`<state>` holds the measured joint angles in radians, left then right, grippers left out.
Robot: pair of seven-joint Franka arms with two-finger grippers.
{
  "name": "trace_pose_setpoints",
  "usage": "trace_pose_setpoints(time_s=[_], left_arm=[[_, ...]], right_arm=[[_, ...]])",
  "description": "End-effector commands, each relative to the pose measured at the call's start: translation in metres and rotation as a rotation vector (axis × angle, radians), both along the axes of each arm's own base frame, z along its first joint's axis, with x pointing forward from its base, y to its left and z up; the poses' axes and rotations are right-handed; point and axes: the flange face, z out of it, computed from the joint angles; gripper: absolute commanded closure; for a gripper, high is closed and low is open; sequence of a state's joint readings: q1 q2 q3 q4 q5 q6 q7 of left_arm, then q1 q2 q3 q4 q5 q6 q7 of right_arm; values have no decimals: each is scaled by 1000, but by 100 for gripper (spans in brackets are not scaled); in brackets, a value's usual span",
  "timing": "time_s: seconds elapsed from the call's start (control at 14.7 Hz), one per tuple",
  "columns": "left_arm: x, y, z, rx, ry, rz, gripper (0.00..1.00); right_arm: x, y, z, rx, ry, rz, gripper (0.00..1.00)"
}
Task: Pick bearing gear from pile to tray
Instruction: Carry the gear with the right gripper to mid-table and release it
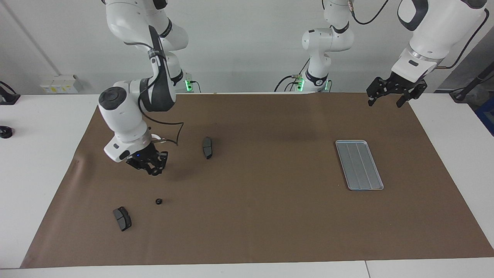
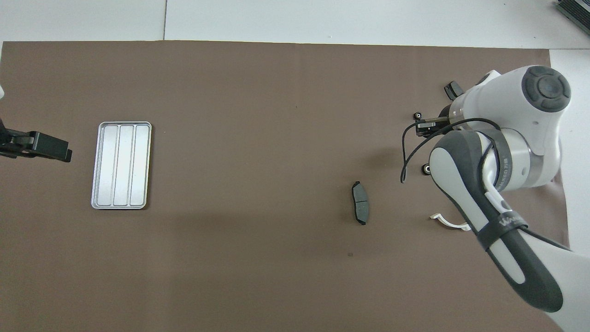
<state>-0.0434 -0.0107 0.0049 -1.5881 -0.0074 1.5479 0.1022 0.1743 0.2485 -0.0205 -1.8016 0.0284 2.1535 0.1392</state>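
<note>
Gear (image 1: 158, 201) pickup had got past the grab at the point I looked: the tray (image 1: 359, 165) sat bare toward the left arm's end of the desk (image 1: 270, 224), nothing in it, so the rest of the carry and the drop were left to do as far as I could judge.

One little black round gear lay on the brown mat toward the right arm's end, farther from the robots than most of the scatter. One dark brake pad (image 1: 122, 218) was near it, a bit farther out again, and a second brake pad (image 1: 207, 147) lay closer to the robots, more toward the middle. I could make out a sliver of the white bracket (image 2: 449, 222) poking out by the right arm in the overhead view. Another small dark round part (image 2: 425, 170) showed next to the arm's elbow there, maybe a second gear, but I couldn't say for sure.

Right gripper (image 1: 152, 166) hung above the mat, short of the gear on the robots' side and clearly not touching it. Couldn't tell if it was spread or closed, or whether there was anything in it.

Left gripper (image 1: 389, 97) waited up in the air over the mat's edge at its own end, a short way beside the tray, fingers spread wide and empty.
</note>
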Motion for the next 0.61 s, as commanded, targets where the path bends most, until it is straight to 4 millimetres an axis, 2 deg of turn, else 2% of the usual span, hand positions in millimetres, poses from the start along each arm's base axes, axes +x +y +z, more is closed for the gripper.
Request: trace_pose_setpoints(time_s=[0.0, 0.27, 0.54], left_arm=[[-6, 4, 1, -16, 8, 1, 0], [-6, 4, 1, -16, 8, 1, 0], [-6, 4, 1, -16, 8, 1, 0]], right_arm=[[-10, 75, 4, 28, 1, -103, 100], [-52, 189, 0, 60, 5, -174, 100], [-79, 257, -21, 101, -23, -200, 100]])
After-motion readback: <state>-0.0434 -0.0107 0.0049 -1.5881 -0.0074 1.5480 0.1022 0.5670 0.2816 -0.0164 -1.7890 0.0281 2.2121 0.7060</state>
